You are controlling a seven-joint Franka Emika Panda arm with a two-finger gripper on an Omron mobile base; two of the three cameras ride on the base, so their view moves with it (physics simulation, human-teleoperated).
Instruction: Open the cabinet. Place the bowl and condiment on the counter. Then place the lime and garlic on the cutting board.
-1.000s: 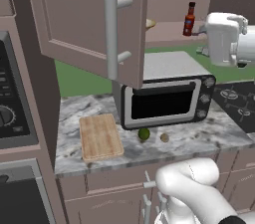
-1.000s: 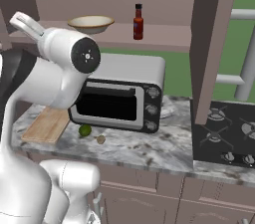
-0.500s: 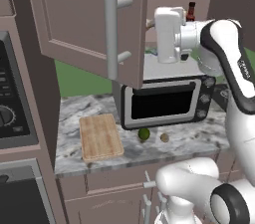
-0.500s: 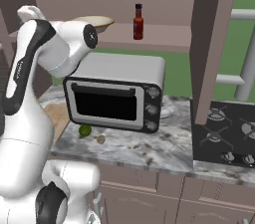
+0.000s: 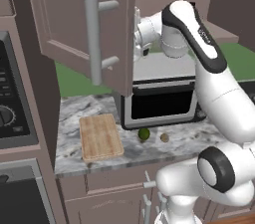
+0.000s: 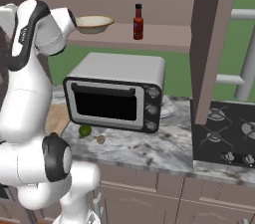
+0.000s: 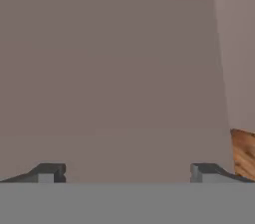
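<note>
Standing on the open shelf, one bowl (image 6: 93,23), one condiment (image 6: 138,22); fingers (image 7: 50,172) spread wide, holding nothing.

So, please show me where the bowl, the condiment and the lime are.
bowl (image 6: 93,23), right base view, its outer side wall.
condiment (image 6: 138,24), right base view, the bottle's body.
lime (image 5: 144,134), left base view, its middle.

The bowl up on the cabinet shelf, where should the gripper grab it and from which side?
Probably the bowl's rim, on the open front side of the shelf. The bowl is wide and shallow, so only its thin flared edge fits between open fingers. Avoid the right side, where the bottle stands close by.
</note>
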